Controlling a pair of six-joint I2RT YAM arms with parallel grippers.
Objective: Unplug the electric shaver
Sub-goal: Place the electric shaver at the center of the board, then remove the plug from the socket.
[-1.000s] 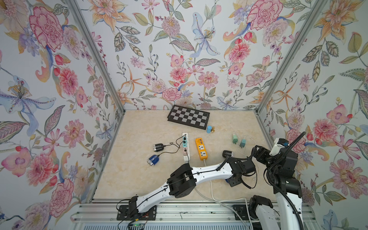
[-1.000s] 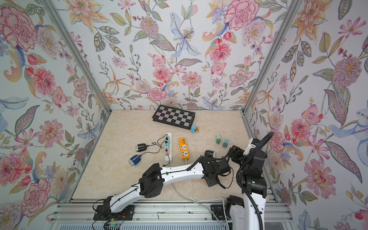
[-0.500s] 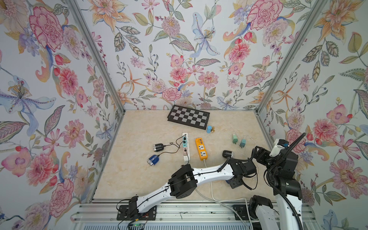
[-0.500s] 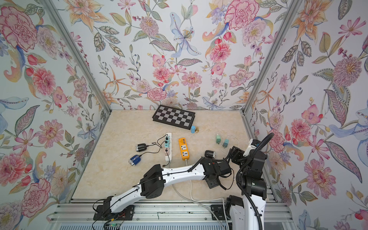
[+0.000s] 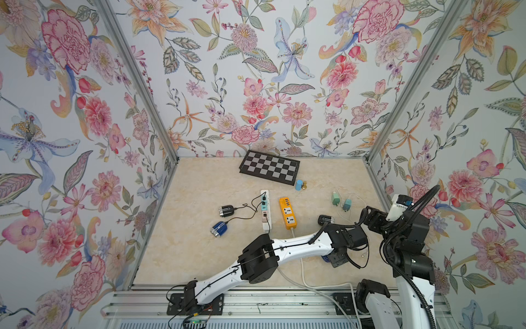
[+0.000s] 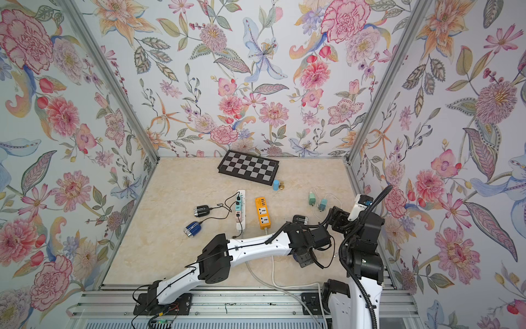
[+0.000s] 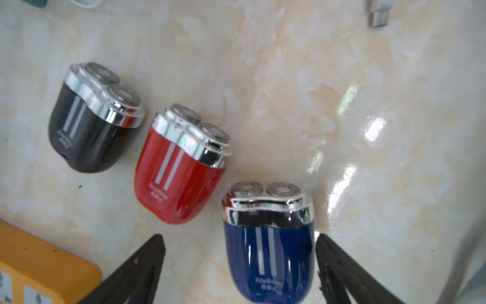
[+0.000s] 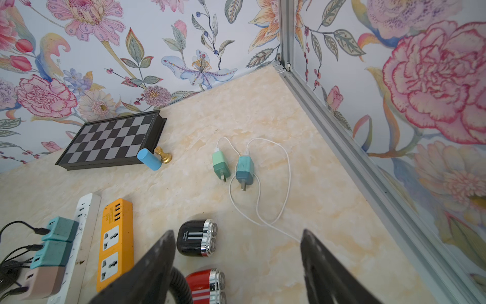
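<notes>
Three cordless electric shavers lie in a row at the right front: black (image 7: 89,118), red (image 7: 178,168) and blue (image 7: 268,242). My left gripper (image 7: 238,237) stands open around the blue one, one finger close beside it, the other well apart. Only the black one (image 5: 325,220) shows clearly in both top views. Two more shavers, black (image 5: 226,210) and blue (image 5: 219,228), lie at the left with black cords running to chargers on the white power strip (image 5: 265,210). My right gripper (image 8: 238,233) hangs open and empty above the right-hand row.
An orange power strip (image 5: 289,212) lies beside the white one. Two loose green chargers (image 8: 221,165) (image 8: 244,171) with a white cable lie near the right wall. A chessboard (image 5: 269,171), a blue cylinder (image 5: 298,185) and a gold piece sit at the back.
The left arm has shifted slightly and its jaws have spread wider around the blue shaver. The right arm has barely moved.
</notes>
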